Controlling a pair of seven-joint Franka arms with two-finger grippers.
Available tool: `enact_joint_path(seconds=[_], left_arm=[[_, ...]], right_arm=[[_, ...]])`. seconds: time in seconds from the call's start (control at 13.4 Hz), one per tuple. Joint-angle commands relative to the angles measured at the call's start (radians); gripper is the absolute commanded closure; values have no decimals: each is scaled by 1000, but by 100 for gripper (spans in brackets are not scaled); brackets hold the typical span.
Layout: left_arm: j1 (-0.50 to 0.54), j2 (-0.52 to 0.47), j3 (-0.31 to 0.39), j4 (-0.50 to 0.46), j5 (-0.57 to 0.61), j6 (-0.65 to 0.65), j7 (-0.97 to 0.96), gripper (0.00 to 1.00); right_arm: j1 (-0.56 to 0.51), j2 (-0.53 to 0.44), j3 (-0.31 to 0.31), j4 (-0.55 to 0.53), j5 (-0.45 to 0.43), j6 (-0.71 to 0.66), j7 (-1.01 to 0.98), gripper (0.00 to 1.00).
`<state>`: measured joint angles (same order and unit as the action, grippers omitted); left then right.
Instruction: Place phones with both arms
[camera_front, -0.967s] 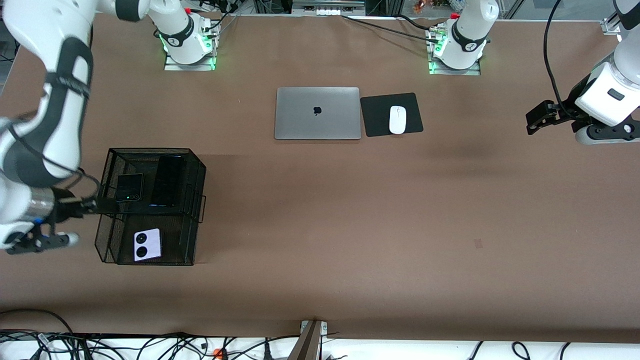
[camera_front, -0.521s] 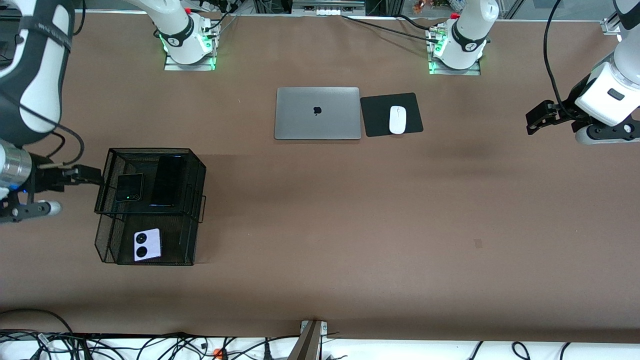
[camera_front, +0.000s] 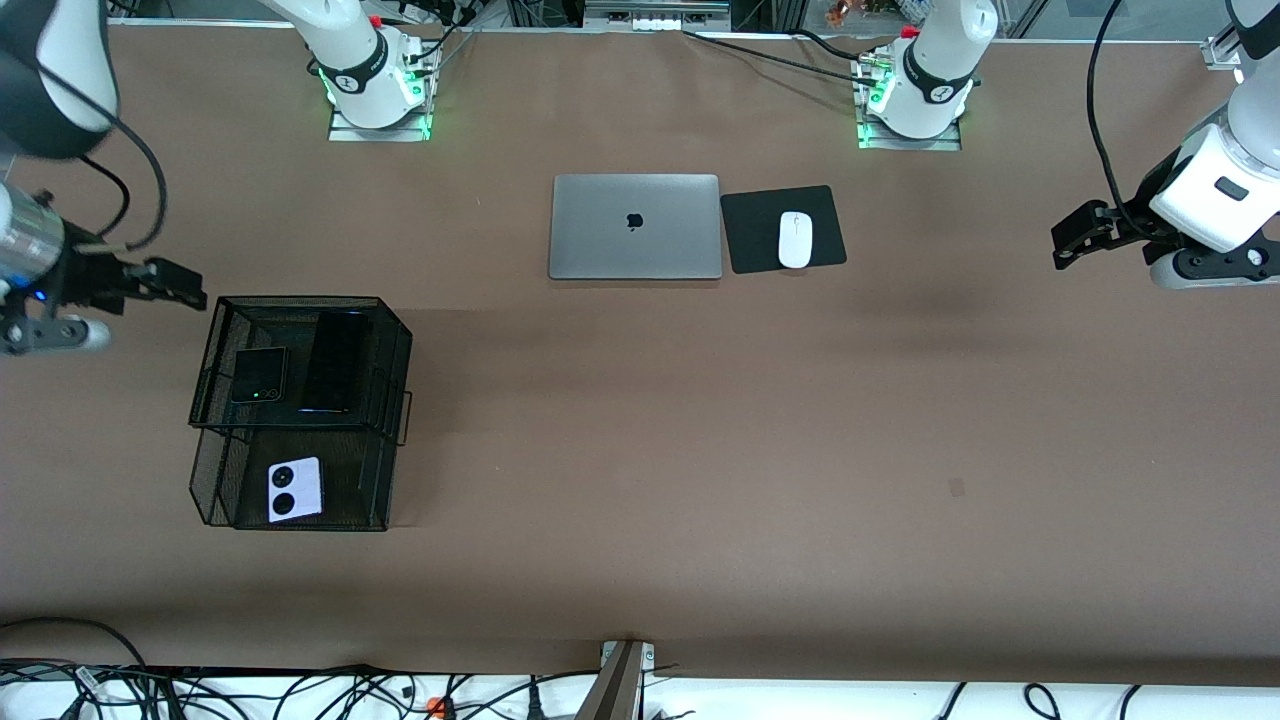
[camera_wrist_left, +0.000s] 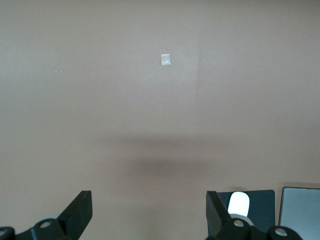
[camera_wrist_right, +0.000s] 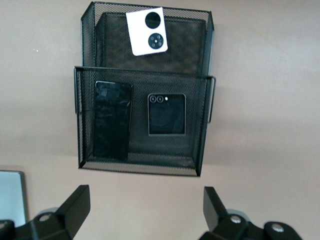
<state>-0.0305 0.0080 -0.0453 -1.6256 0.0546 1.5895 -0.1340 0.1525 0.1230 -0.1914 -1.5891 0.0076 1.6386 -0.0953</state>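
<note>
Right gripper (camera_front: 180, 285), fingers apart and empty, has pulled back from the mesh rack (camera_front: 395, 375) holding all 3 phones (camera_front: 258, 375); left gripper (camera_front: 1075, 238) waits, fingers apart — placing looks done.

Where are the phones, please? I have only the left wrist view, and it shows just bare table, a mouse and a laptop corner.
Observer: All three sit in the black mesh rack, toward the right arm's end of the table.
Operator: Which tier holds which, please?
Observer: The black flip phone and the slab phone lie side by side on the upper tier. The lilac flip phone lies on the lower tier, nearer to the front camera.
Operator: And where is the right end effector?
Observer: The right end effector hovers open and empty over the table just beside the rack.
</note>
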Motion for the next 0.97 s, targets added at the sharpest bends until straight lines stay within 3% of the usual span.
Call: enact_joint_path(seconds=[0.0, 0.37, 0.89], left_arm=[[1, 4, -2, 23, -12, -22, 17, 0], [-9, 21, -2, 49, -6, -25, 13, 0], [-8, 23, -2, 52, -6, -25, 14, 0]], right_arm=[[-181, -88, 165, -43, -32, -35, 17, 0], [-189, -118, 167, -26, -66, -111, 17, 0], [-188, -117, 168, -11, -58, -117, 22, 0]])
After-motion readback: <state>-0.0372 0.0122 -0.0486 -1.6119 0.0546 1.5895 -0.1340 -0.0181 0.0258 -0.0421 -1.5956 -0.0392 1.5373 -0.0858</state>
